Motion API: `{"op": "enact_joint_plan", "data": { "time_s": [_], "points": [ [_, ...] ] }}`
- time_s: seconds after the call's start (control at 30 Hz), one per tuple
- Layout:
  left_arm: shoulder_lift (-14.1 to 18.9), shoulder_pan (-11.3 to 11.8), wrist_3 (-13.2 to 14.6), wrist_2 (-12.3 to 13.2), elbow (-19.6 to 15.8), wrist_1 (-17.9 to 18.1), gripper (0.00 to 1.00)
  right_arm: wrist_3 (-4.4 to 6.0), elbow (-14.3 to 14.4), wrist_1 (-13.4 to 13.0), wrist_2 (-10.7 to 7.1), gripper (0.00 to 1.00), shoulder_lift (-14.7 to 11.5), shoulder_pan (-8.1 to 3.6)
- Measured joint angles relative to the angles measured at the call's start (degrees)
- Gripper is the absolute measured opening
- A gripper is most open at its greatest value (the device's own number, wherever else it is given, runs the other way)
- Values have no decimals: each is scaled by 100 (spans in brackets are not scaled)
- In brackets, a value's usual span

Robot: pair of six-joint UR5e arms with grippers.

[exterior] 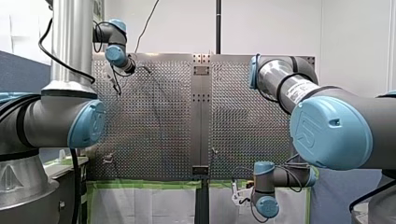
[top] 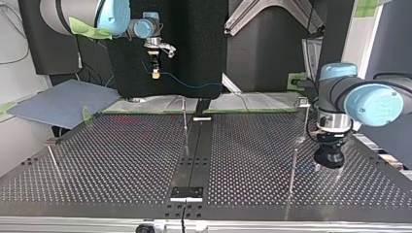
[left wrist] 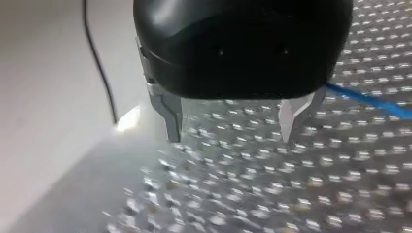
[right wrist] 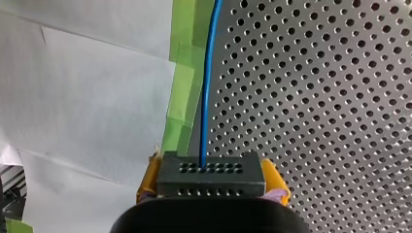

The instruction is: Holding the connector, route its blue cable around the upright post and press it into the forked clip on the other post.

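In the right wrist view my right gripper (right wrist: 214, 188) is shut, its yellow pads (right wrist: 151, 177) clamping a dark grey connector (right wrist: 211, 174). The blue cable (right wrist: 206, 97) runs straight ahead from the connector, along the edge of the perforated table (right wrist: 316, 97). In the top view my right gripper (top: 155, 68) hangs above the table's far edge, and the blue cable (top: 189, 83) trails toward the view's right. My left gripper (left wrist: 231, 138) is open low over the table, with nothing between its metal fingers (left wrist: 171, 119). A stretch of blue cable (left wrist: 369, 99) lies beside it.
Thin upright posts stand on the table: one near the middle (top: 184, 124), one by my left gripper (top: 292, 170), one behind it with a small fitting on top (top: 304, 104), and one at the top view's left (top: 53, 160). Green tape (right wrist: 182, 82) lines the table edge.
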Motion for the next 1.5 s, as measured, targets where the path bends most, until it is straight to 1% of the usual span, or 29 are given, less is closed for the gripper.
{"op": "enact_joint_plan", "data": {
  "time_s": [0.3,0.47,0.57,0.73,0.97,1.17,1.5],
  "points": [
    [-2,-97,3,-51,439,435,100,7,-13,7,1,0,0,30],
    [-2,-133,3,-68,664,405,100,8,-24,4,1,0,0,35],
    [-5,-152,5,-66,725,357,100,9,-37,10,-2,0,0,38],
    [-28,-203,17,-93,741,307,100,9,-52,19,-1,0,0,44],
    [-231,-293,174,-141,743,213,100,9,-72,34,-7,0,0,51],
    [-293,-279,212,-255,743,206,100,9,-77,36,-6,0,0,48],
    [-425,-284,377,-261,673,151,100,8,-80,35,-5,0,0,47]
  ]
}}
